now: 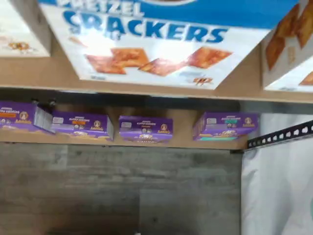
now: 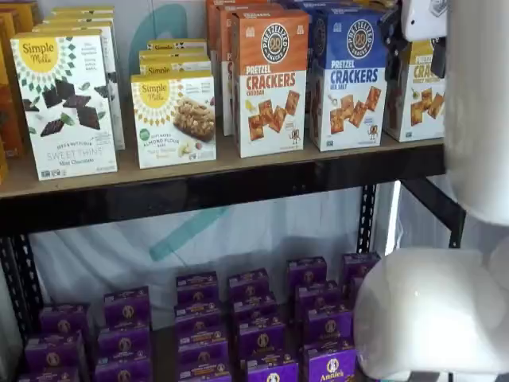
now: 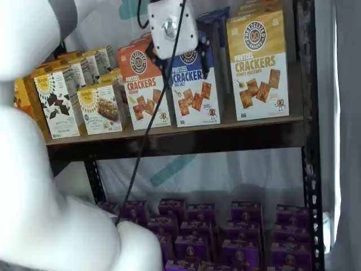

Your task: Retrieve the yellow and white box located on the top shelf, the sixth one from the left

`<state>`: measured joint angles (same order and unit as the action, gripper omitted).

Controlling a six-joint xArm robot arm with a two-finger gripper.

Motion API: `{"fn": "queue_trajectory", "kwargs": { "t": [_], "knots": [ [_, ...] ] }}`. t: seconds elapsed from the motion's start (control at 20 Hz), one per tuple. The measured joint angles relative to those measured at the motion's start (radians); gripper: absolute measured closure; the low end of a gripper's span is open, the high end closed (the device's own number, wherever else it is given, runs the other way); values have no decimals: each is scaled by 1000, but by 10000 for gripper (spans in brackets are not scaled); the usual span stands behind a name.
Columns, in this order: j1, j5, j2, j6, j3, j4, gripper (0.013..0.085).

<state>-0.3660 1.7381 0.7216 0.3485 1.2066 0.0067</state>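
Yellow and white box (image 3: pixel 258 65): upright at right end of top shelf (image 3: pixel 186 137). Gripper (image 3: pixel 177 53): fronting blue box (image 3: pixel 192 90), fingers spread wide, empty.

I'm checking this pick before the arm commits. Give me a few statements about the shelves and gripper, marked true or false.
1. The yellow and white box stands upright on the top shelf. True.
2. The gripper holds the yellow and white box. False: it hangs in front of the blue box, holding nothing.
3. The blue box stands between the orange box and the yellow and white one. True.
4. The lower shelf holds green boxes. False: they are purple boxes.
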Motion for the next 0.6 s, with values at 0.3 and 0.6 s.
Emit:
{"fn": "queue_trajectory", "kwargs": {
  "t": [0.3,0.6],
  "knots": [
    [-75,-32,-52,69,43,20,130],
    [-132,-68,-103,121,85,46,130]
  ]
}}
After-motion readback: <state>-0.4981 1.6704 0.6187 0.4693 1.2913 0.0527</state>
